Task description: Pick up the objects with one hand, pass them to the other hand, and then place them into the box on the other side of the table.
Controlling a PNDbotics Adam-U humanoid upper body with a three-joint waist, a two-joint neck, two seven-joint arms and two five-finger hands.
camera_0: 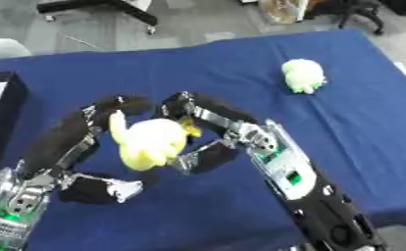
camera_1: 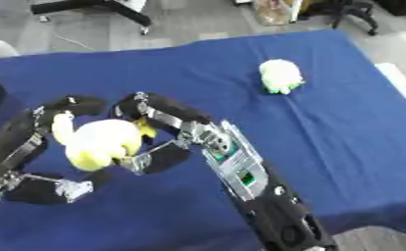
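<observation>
My left hand (camera_0: 86,142) is still open round the yellow toy (camera_0: 151,141) and my right hand grips it above the cloth (camera_0: 241,68); if my right lets go early, it drops short of the box (camera_0: 2,105).

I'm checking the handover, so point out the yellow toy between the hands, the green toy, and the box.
yellow toy (camera_0: 151,139), left eye view, its body
green toy (camera_0: 303,75), left eye view, its middle
box (camera_0: 9,105), left eye view, its black wall

The black box (camera_0: 2,105) is cut off by the left edge, its inside unseen.
</observation>
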